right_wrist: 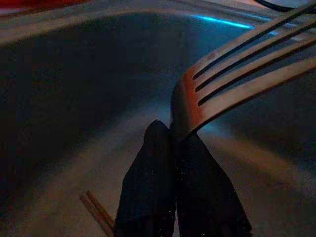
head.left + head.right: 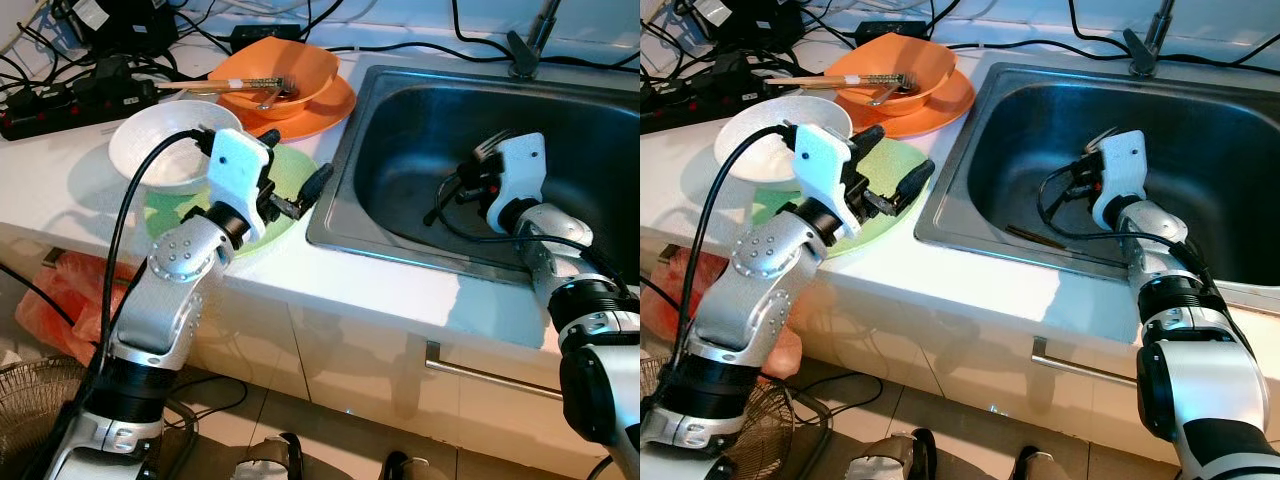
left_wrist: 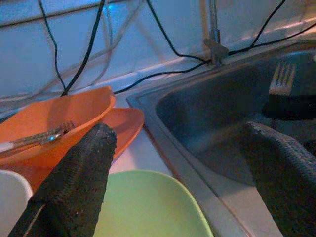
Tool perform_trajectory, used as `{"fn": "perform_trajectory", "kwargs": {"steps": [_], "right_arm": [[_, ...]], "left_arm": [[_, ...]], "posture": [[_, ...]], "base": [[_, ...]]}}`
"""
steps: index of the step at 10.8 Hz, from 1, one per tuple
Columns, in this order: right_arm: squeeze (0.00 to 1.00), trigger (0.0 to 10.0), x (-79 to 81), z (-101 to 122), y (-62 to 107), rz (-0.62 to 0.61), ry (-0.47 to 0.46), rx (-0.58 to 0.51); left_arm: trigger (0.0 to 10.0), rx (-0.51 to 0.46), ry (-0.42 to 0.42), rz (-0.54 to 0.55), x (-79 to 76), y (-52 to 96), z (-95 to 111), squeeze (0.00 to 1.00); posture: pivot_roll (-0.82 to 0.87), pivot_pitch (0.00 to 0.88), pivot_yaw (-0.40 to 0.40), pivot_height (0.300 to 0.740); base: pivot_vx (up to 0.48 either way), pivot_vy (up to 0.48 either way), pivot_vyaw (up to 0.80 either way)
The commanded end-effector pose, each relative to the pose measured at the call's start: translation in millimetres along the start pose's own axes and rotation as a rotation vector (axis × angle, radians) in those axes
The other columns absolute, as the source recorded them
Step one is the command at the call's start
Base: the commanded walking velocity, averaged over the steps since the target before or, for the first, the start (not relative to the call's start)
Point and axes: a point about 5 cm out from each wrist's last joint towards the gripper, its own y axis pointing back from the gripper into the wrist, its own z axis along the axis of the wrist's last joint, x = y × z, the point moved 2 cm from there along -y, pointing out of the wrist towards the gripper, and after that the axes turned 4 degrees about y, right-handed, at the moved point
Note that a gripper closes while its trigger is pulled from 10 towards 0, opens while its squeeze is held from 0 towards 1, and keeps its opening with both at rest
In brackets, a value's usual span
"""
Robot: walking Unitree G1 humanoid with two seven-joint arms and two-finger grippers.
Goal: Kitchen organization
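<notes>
Silver and bulky, the left arm [image 2: 170, 300] rises closest to the head camera from below the counter edge. Beyond it the white counter [image 2: 60, 190] runs across, and set into it is the steel sink [image 2: 400, 130], the biggest hollow in the scene. Down in that basin the right gripper [image 1: 170, 143] hangs with its two black fingers pressed together on a metal fork [image 1: 232, 74], pinching it near the neck so the tines stick up above the fingertips. A pair of thin chopsticks [image 2: 1040, 238] lies on the sink floor just below the gripper, apart from it.

On the counter beside the sink rests a pale green plate [image 3: 148, 202]; the left gripper [image 2: 295, 195] hovers just over its sink-side edge, fingers [image 3: 74, 182] spread wide with nothing between them. Behind the plate sit a white bowl [image 2: 160, 140] and an orange bowl [image 2: 290, 65] on an orange plate [image 2: 335, 105], with utensils [image 2: 235, 88] lying in the orange bowl. Black cables [image 2: 60, 90] trail along the back.
</notes>
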Motion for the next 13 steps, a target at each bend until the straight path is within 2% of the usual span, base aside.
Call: {"fn": "perform_trajectory", "kwargs": {"steps": [1,4,8,11,13], "right_arm": [[1.00,10.0,7.9,-11,-0.3,0.027,0.022,0.039],[1.00,10.0,8.4,-11,-0.4,0.030,0.049,0.048],[1.00,10.0,1.0,-6,-0.4,-0.026,0.092,0.041],[1.00,10.0,0.1,14,-4.6,-0.048,0.103,-0.043],[1.00,10.0,11.9,32,-10.7,0.001,0.046,-0.115]], "left_arm": [[10.0,0.012,-0.014,-0.014,-2.3,2.7,-6,1.00],[10.0,0.013,-0.020,-0.021,-3.5,3.5,-9,1.00],[10.0,0.009,-0.025,-0.014,-0.8,3.4,-9,1.00],[10.0,0.025,-0.054,-0.015,0.9,3.3,-4,1.00],[10.0,0.011,-0.107,0.022,6.0,2.0,5,1.00]], "posture": [[0.14,0.145,0.099,0.740],[0.14,0.146,0.097,0.740],[0.14,0.146,0.097,0.740],[0.14,0.148,0.093,0.740],[0.15,0.147,0.087,0.740]], "base": [[0.000,0.000,0.00],[0.000,0.000,0.00],[0.000,0.000,0.00],[0.000,0.000,0.00],[0.000,0.000,0.00]]}}
